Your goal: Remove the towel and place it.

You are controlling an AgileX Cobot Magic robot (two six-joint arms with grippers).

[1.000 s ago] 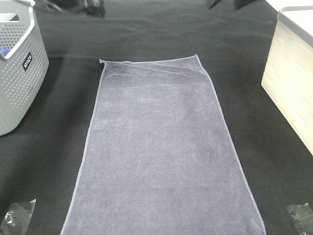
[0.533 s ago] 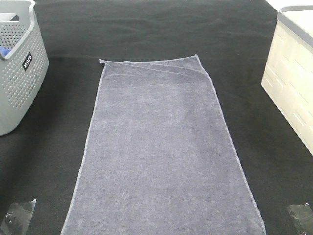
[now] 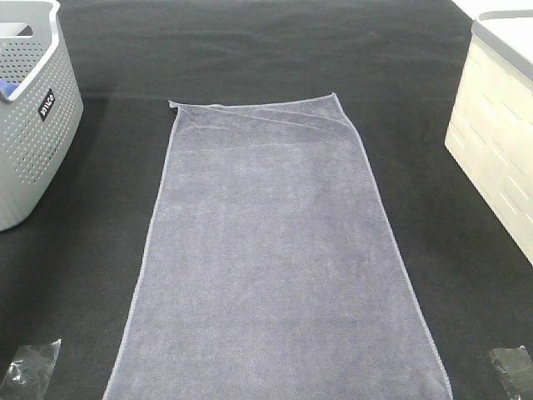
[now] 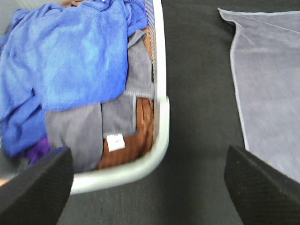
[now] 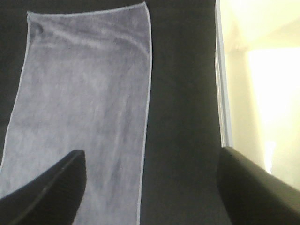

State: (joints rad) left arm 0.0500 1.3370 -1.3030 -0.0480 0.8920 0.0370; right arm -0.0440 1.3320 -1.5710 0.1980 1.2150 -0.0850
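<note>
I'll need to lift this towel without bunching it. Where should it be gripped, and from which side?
Probably at the two far corners of the towel, one per hand, coming from above and pinching the hem. It lies flat and spread on the black cloth, so only edges offer anything to pinch, and the far left corner already shows a slight fold.

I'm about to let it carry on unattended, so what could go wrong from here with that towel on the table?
The towel lies flat on the black cloth, with a fold at its far edge; a pinch might catch both. The left gripper is open over the rim of the basket, whose blue cloth it might snag instead.
</note>
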